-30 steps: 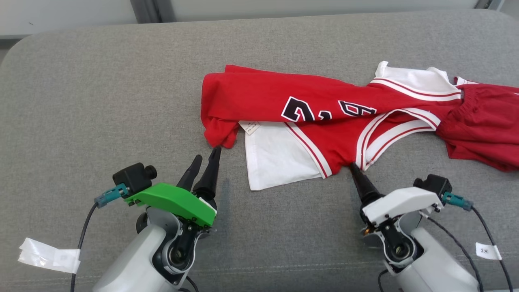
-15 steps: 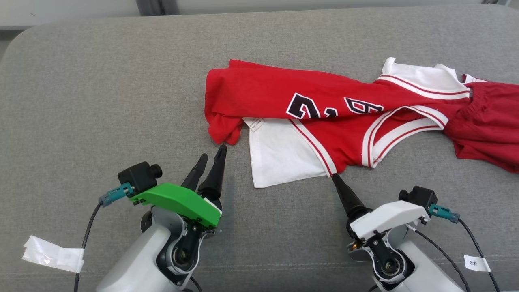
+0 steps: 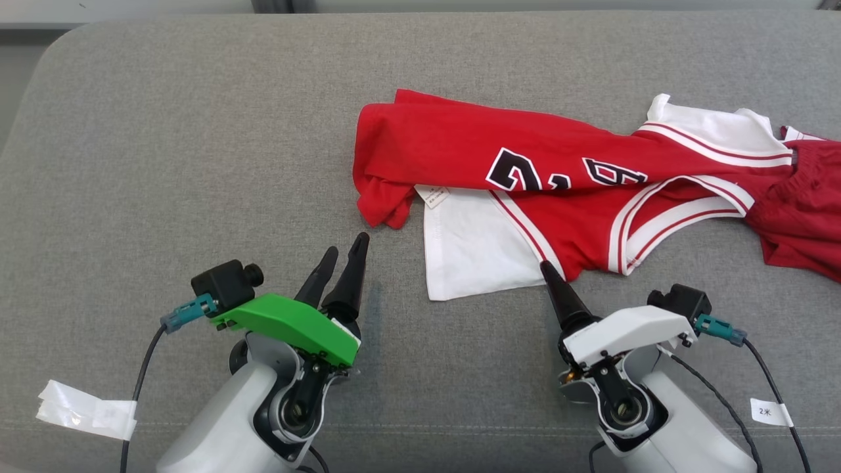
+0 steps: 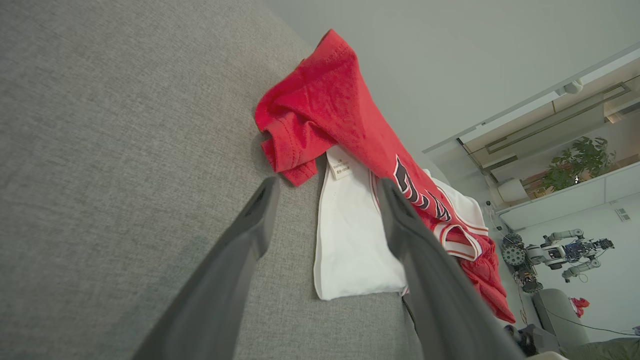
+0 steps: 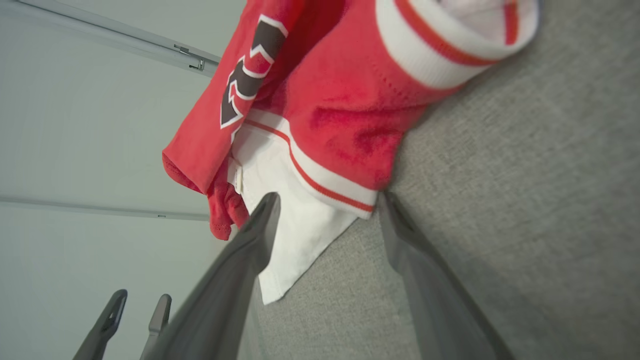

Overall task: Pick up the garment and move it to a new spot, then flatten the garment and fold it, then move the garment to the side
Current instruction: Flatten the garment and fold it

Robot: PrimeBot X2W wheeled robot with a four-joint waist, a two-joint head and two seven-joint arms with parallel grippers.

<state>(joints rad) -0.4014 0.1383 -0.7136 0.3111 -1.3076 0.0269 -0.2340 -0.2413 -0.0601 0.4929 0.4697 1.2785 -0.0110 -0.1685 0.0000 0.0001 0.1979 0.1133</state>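
The garment (image 3: pixel 525 171) is a red and white jersey with black numbers, lying crumpled on the grey cushion (image 3: pixel 197 164). My left gripper (image 3: pixel 347 243) stands open just left of and nearer than its bunched red corner, apart from the cloth. In the left wrist view that gripper (image 4: pixel 327 182) frames the white panel of the garment (image 4: pixel 320 105). My right gripper (image 3: pixel 545 266) points at the near hem where red meets white. In the right wrist view its jaws (image 5: pixel 328 197) stand open on either side of that hem of the garment (image 5: pixel 340 100), holding nothing.
Darker red shorts (image 3: pixel 801 217) lie against the jersey's right end. A white tape strip (image 3: pixel 85 410) sits at the near left and a small label (image 3: pixel 770 412) at the near right. The cushion's left half is bare. Another robot (image 4: pixel 555 250) stands far off.
In the head view, the cushion and the clothes sit further right. My right gripper has slid left along the jersey's near hem. The left gripper stands a little further from the red corner.
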